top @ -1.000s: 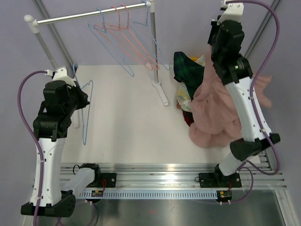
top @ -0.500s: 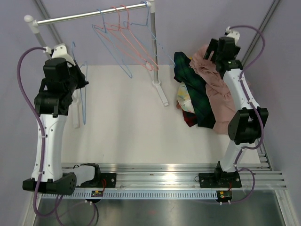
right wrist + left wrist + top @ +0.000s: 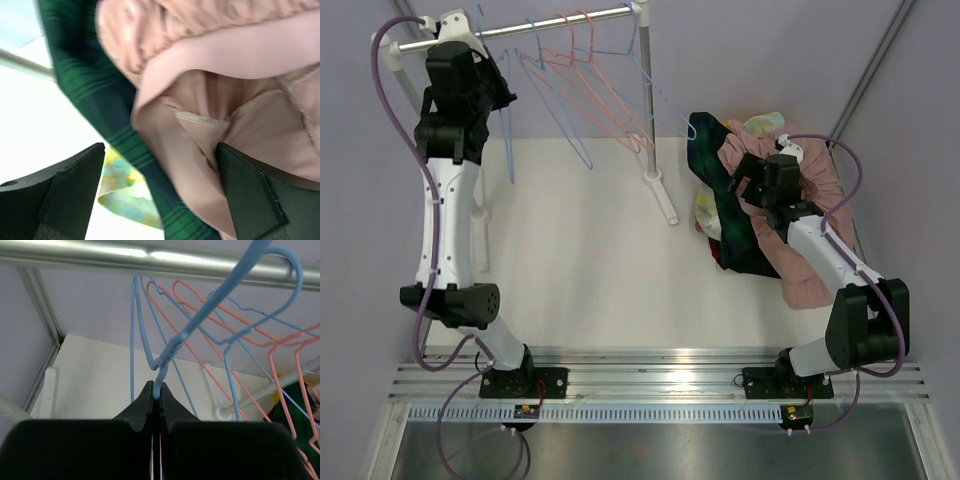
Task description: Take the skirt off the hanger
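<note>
- Lying loose on a heap of clothes at the right side of the desk (image 3: pixel 590 260), the pink skirt (image 3: pixel 240 57) has no hanger in it, so I judge the removal itself done.
- It drapes partly over a green plaid garment (image 3: pixel 75 70), and a yellow patterned cloth (image 3: pixel 120 197) peeks out lower in the heap.
- The right tool (image 3: pixel 160 147) hangs just above the skirt with its fingers spread as wide as they go and nothing between them. The fabric shows in the gap but is not pinched, which fits a drop onto the pile.
- The blue hanger (image 3: pixel 200 325) is bare and well apart from the skirt, up at the far left. Its hook curls over the rail (image 3: pixel 75 255).
- The left tool (image 3: pixel 156 395) is clamped tight on the hanger's wire just below the twisted neck. This is a sensible hold, since it keeps the hook upright and steerable onto the rail.
- Several pink hangers (image 3: pixel 280 345) and other blue ones hang from the same rail, all of them without clothes.
- No bin, basket or box shows in any view. The clothes rest straight on the desk, and the rail carries only hangers.
</note>
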### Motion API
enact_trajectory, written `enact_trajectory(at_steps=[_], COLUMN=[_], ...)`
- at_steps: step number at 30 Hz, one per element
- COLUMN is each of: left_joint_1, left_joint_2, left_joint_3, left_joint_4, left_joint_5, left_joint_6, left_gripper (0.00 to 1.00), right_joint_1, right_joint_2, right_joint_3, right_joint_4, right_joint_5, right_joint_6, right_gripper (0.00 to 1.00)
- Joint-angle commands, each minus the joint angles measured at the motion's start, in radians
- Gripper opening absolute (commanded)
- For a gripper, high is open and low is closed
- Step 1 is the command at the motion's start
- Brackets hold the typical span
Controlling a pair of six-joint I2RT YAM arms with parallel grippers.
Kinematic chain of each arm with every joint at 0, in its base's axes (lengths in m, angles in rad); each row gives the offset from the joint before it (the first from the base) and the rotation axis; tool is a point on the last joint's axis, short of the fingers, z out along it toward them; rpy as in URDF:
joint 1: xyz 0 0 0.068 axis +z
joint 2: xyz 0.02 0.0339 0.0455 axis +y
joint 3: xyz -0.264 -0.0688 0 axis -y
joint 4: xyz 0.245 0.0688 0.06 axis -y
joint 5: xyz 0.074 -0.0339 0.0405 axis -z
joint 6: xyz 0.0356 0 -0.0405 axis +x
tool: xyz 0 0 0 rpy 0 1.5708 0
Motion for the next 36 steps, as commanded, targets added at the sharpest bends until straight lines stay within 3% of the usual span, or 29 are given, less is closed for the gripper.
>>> enact_trajectory(at_steps=[1,7,11,12,15,16,24,26,32,34,36], left_joint_1=[-0.002,-0.002,-0.012,-0.013,-0.022,-0.028,-0.081,-0.082,-0.082,-0.082,-0.082], left_joint_2=[0.084,0.126,0.037,0.012,-0.084,-0.113,-0.484,-0.564,-0.823,-0.867,-0.928], left_joint_3=[0.068,0.086,-0.044,-0.072,-0.176,-0.201,-0.549,-0.676,-0.949,-0.986,-1.054], left_joint_4=[0.102,0.13,0.121,0.13,0.126,0.118,0.067,0.035,-0.081,-0.105,-0.106], left_joint_5=[0.011,0.039,0.06,0.063,0.092,0.1,0.123,0.087,-0.209,-0.21,-0.14], left_joint_6=[-0.022,-0.06,-0.071,-0.071,-0.071,-0.069,-0.037,-0.025,-0.042,-0.065,-0.071], left_gripper=[0.0,0.0,0.04,0.17,0.39,0.51,0.78,0.99,0.99,0.99,0.99], right_joint_1=[0.034,0.074,0.111,0.126,0.146,0.165,0.265,0.271,0.271,0.271,0.271], right_joint_2=[-0.026,-0.09,-0.144,-0.155,-0.21,-0.246,-0.516,-0.607,-0.753,-0.788,-0.813], right_joint_3=[-0.015,-0.044,-0.064,-0.064,-0.061,-0.058,-0.083,-0.098,-0.112,-0.106,-0.106], right_joint_4=[0.052,0.034,0.005,-0.008,-0.054,-0.08,-0.156,-0.179,-0.366,-0.417,-0.419], right_joint_5=[-0.056,-0.051,-0.021,-0.016,0.001,0.005,0.03,0.013,0.113,0.049,-0.129], right_joint_6=[0.009,-0.004,-0.004,-0.003,0.002,0.003,-0.05,-0.067,-0.002,0.016,0.025], right_gripper=[1.0,0.99,0.99,0.99,0.99,0.99,0.99,1.0,0.99,0.99,1.0])
